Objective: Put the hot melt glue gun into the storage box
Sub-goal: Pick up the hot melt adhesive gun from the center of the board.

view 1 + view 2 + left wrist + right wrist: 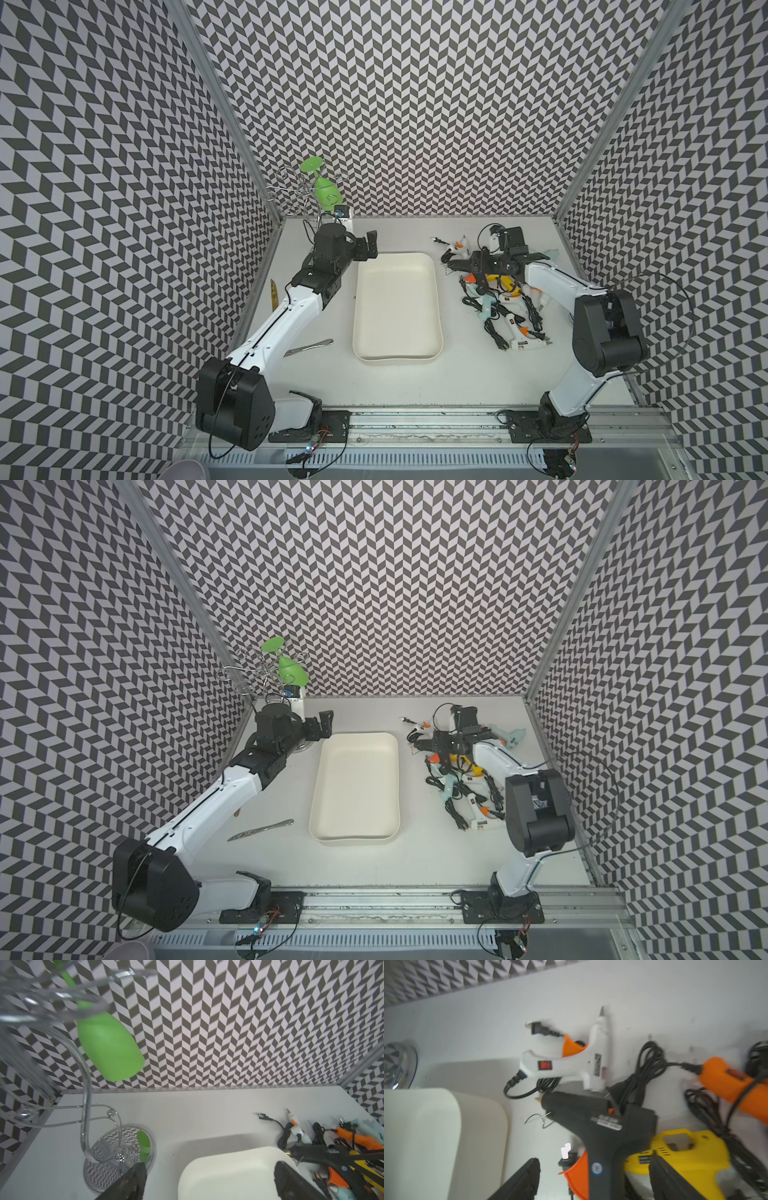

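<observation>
Black hot melt glue gun (602, 1126): lying on top of a tangled pile of glue guns and cords on the table (415, 382), on the right of the storage box (397, 360) and outside it. Nozzle pointing toward the box, wire stand sticking out beneath it. Handle running off the edge of the right wrist view.

Right gripper (595, 1157): hovering low over the pile, fingers (521, 1178) standing well apart and straddling the black gun's handle. Gaps showing on both sides, nothing gripped. In both top views, fingertips blending into the dark gun and cords, hard to separate.

Left gripper (368, 248): hanging by the box's far left corner, jaws spread wide, holding nothing.

Also lying in the pile: white glue gun (571, 1061), in plain view; yellow glue gun (685, 1153), partly covered by the black one; orange glue gun (726, 1082), blurred and cut off. Further guns partly hiding behind the right arm (557, 286).

Chrome wire rack (291, 195): standing in the far left corner, carrying a green plastic goblet (326, 189) upside down.

Metal utensil (309, 347): lying beside the left arm, type too small to tell.
</observation>
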Action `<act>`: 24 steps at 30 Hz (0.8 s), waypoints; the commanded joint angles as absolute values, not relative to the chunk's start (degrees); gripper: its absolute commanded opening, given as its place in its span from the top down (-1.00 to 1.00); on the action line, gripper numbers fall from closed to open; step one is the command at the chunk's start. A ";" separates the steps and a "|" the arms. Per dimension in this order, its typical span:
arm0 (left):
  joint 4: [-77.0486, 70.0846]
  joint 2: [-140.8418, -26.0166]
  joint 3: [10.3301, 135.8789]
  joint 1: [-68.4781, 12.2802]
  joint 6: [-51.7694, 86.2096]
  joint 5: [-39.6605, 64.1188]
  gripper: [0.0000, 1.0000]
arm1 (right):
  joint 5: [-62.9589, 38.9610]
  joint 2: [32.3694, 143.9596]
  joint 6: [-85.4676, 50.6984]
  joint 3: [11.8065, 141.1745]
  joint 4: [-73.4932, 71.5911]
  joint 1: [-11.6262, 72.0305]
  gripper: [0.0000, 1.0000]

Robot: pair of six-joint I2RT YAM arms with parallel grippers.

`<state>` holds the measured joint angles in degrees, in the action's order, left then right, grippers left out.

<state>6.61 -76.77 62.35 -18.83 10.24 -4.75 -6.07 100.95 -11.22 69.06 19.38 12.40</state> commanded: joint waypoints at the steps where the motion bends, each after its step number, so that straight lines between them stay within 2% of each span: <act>1: 12.35 -77.05 63.99 -19.50 10.66 -3.68 -0.99 | -2.81 104.34 -10.63 71.88 26.02 12.95 -0.70; 9: 12.60 -77.30 63.47 -20.28 9.69 -2.59 -0.99 | 2.54 107.02 -11.60 73.50 30.16 13.58 -0.56; 16: 12.61 -77.41 63.19 -20.39 8.94 -1.85 -0.99 | 0.58 105.23 -11.20 72.72 32.21 14.45 -0.43; 22: 12.88 -77.60 63.37 -20.39 8.20 -1.61 -0.99 | 2.00 104.52 -11.34 72.80 34.83 14.86 -0.43; 24: 13.09 -77.54 63.46 -20.37 8.17 -1.50 -0.99 | 2.15 103.23 -11.44 72.76 35.40 14.88 -0.49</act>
